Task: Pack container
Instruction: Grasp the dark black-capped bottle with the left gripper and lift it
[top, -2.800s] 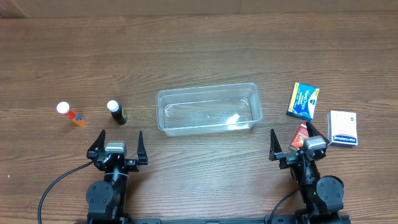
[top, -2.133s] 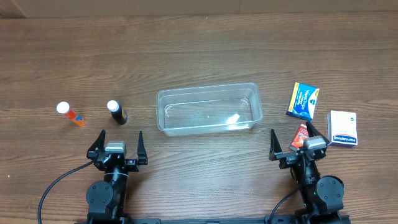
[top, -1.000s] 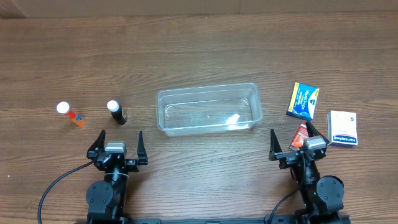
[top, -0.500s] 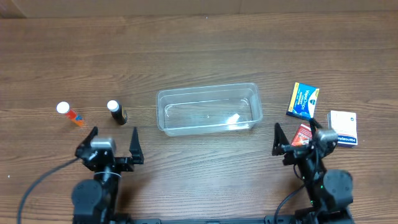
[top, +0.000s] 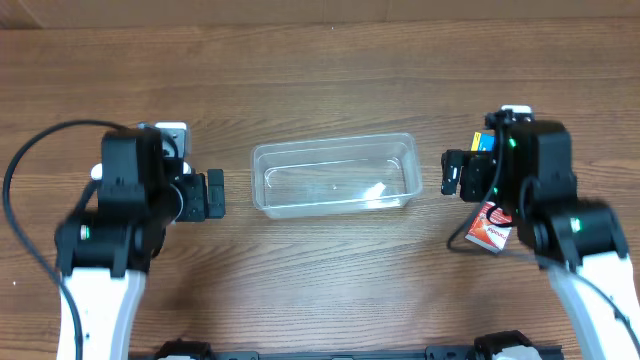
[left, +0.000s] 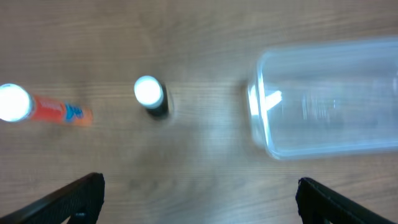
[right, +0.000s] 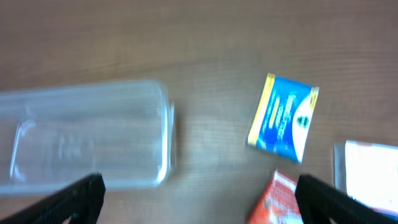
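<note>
The left arm stands up off the table on the left side, its white link slanting away from the near edge and its dark wrist bent over so the camera looks straight down at the wood. The left gripper (left: 200, 182) hangs with its two black fingers (left: 78, 194) spread wide apart and nothing between them. On the table just beyond them are a black bottle with a white cap (left: 152, 99) and, further left, an orange bottle with a white cap (left: 46, 109). The right arm mirrors this on the right side, wrist also turned down. The right gripper (right: 200, 182) is spread just as wide and also grips nothing. Beyond it lie a blue and yellow box (right: 283, 118), a red-orange packet (right: 280, 199) nearer in, and a white box (right: 370, 165) at the right edge. The container (top: 320, 185) sits in the middle of the table between the two arms and apart from both. Its open side faces up, and I see nothing inside it. Its long axis runs left to right, with the right end turned slightly toward the far side. From the left wrist only its left end shows (left: 329, 99). The right wrist view takes in most of it (right: 81, 134), though blurred.
</note>
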